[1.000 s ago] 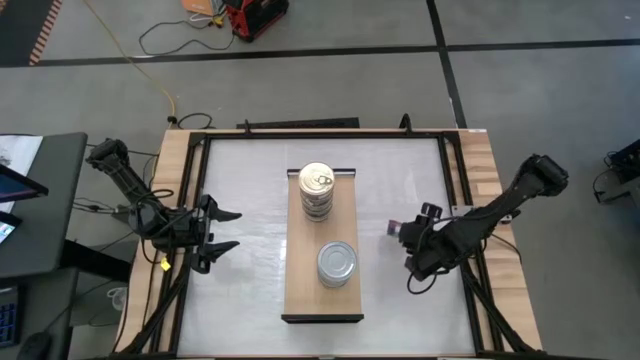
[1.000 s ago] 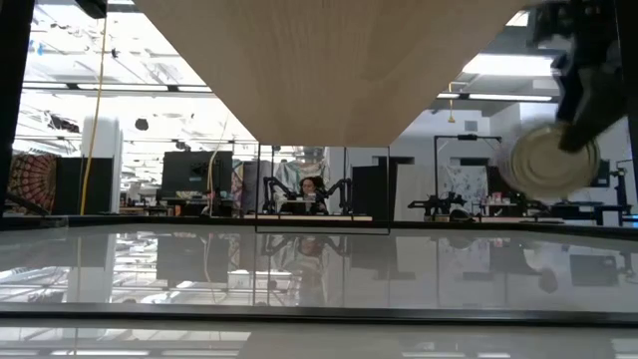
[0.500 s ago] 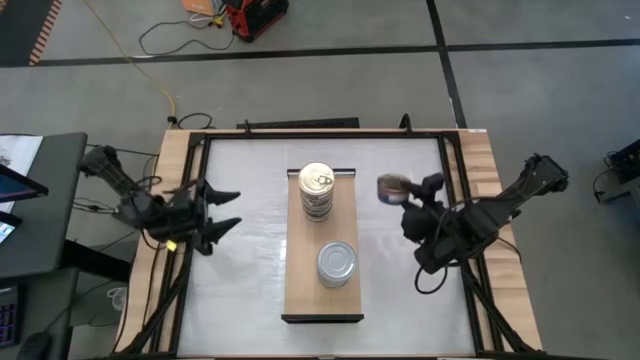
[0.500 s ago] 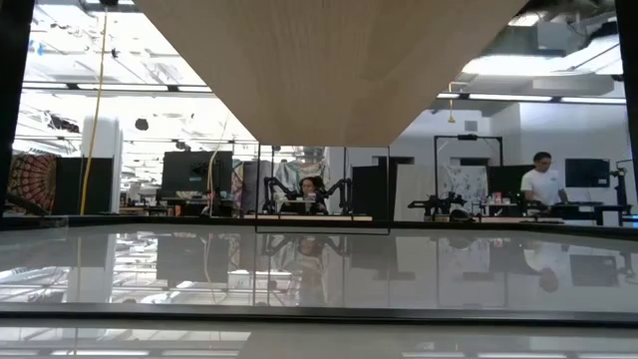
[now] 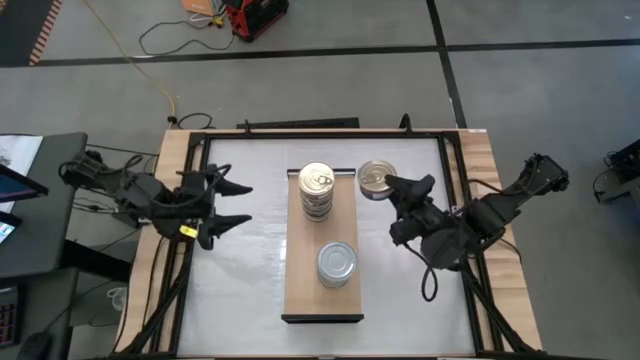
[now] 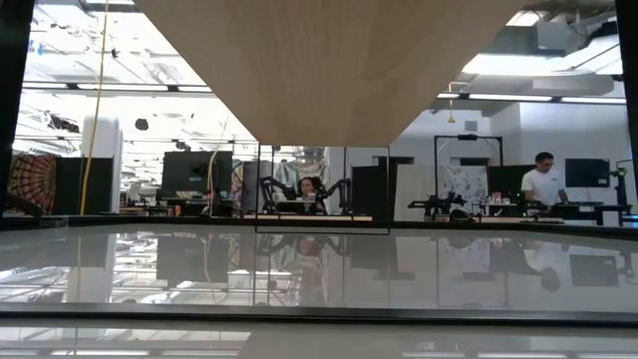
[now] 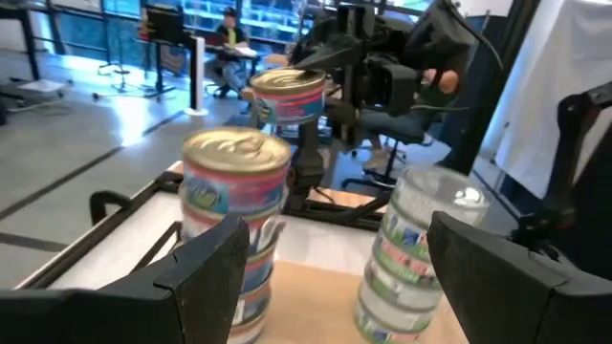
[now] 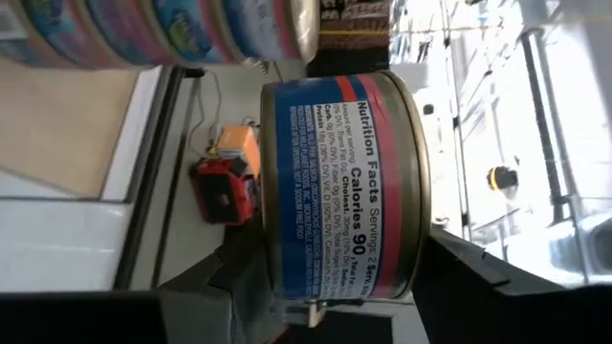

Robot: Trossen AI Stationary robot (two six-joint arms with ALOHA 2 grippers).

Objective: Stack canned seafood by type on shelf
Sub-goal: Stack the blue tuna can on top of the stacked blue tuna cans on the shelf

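Observation:
The shelf (image 5: pixel 305 295) lies lengthwise in the middle of the white table. A stack of gold-lid cans (image 5: pixel 317 190) stands on its far half and a stack of silver-lid cans (image 5: pixel 337 263) on its near half. My right gripper (image 5: pixel 392 184) is shut on one gold-lid can (image 5: pixel 374 179), which is in the air just right of the gold stack. My left gripper (image 5: pixel 246 203) hovers open to the left of the shelf and points at the gold stack (image 7: pixel 234 215). No gripper shows in the low view. My right gripper pinches the can between its two fingers, one on the gold lid near the rim (image 5: pixel 390 182) and one under the base. The fingers come level from the table's right. The can (image 8: pixel 339 182) is lifted clear and sits upright with its lid up.
Dark frame rails (image 5: pixel 455 190) and wooden side strips border the table. White tabletop (image 5: pixel 250 280) lies bare on both sides of the shelf. A monitor and cables sit off the table's left. People show in the room beyond, in the low view (image 6: pixel 543 179).
My right gripper has carried the can up and out of the low view, toward the far edge and left to beside the gold stack. It has turned, so the lid now faces up. My left gripper has moved toward the far edge and a little toward the shelf.

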